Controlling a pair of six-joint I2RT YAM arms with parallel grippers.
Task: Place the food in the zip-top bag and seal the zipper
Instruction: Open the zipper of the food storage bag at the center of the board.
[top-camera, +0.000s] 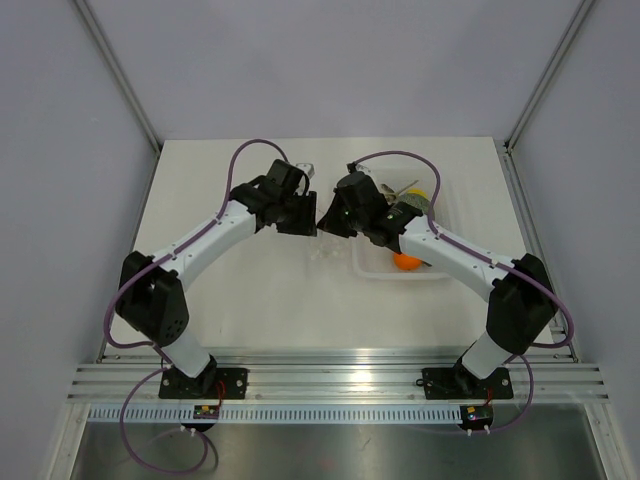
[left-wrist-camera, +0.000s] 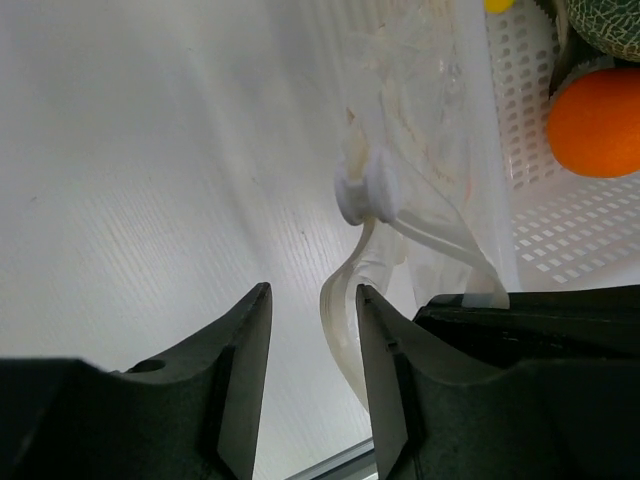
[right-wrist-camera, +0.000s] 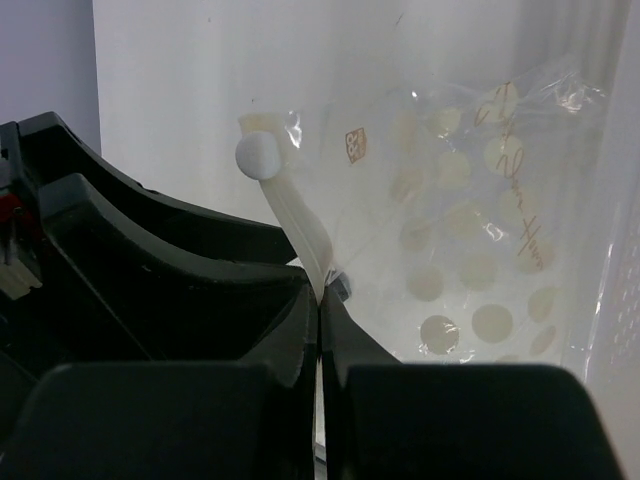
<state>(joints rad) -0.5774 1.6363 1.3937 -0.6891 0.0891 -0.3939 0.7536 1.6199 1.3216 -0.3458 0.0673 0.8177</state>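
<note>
Right wrist: right gripper (right-wrist-camera: 320, 292) pinches the zipper (right-wrist-camera: 296, 215), likely anchoring the zip-top bag (right-wrist-camera: 470, 230).
Left wrist: left gripper (left-wrist-camera: 312, 300) parted astride the zipper, unclamped.
Food (top-camera: 420, 191): right of centre, top external, unbagged.

right tool (right-wrist-camera: 320, 292) clamped on white zipper (right-wrist-camera: 296, 222), clear dotted zip-top bag (right-wrist-camera: 470, 250) behind it

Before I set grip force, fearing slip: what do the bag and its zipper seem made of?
The zip-top bag looks like thin clear plastic film, glossy and crinkled, with pale dots. The zipper seems thicker milky plastic, matte, bending in a smooth curve.
</note>
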